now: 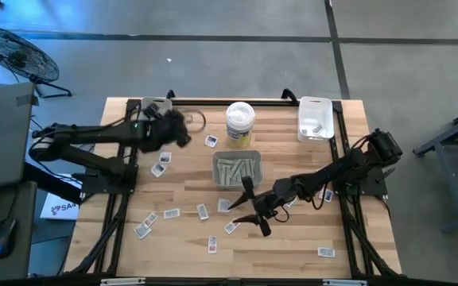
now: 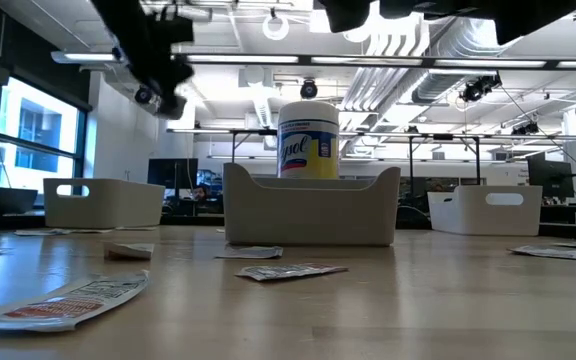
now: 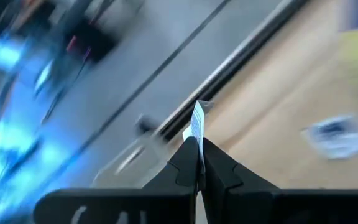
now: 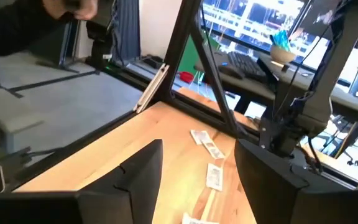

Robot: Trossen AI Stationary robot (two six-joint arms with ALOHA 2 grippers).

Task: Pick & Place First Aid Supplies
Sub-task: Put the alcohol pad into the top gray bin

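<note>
Many small white first aid packets lie flat and scattered on the wooden table (image 1: 293, 238), such as one (image 1: 211, 141) by the tub and several (image 1: 148, 221) near the left front. Long pale strips lie in the grey centre tray (image 1: 237, 169). My left gripper (image 1: 183, 131) (image 3: 199, 146) is raised near the far left white tray (image 1: 156, 106) and is shut on one packet. My right gripper (image 1: 253, 208) (image 4: 197, 174) is open, above the table in front of the grey tray, with packets (image 4: 214, 176) beyond its fingers. My left gripper pinches a small white packet between its two fingers. The packet's free edge (image 3: 197, 119) sticks out past the fingertips, edge-on. It is lifted clear of the table.
A tall white tub with a yellow label (image 1: 240, 123) (image 2: 308, 140) stands behind the grey tray (image 2: 313, 205). A second white tray (image 1: 315, 117) sits at the far right. A black frame runs along the table's far edge and sides. A fan and desks stand beyond the table.
</note>
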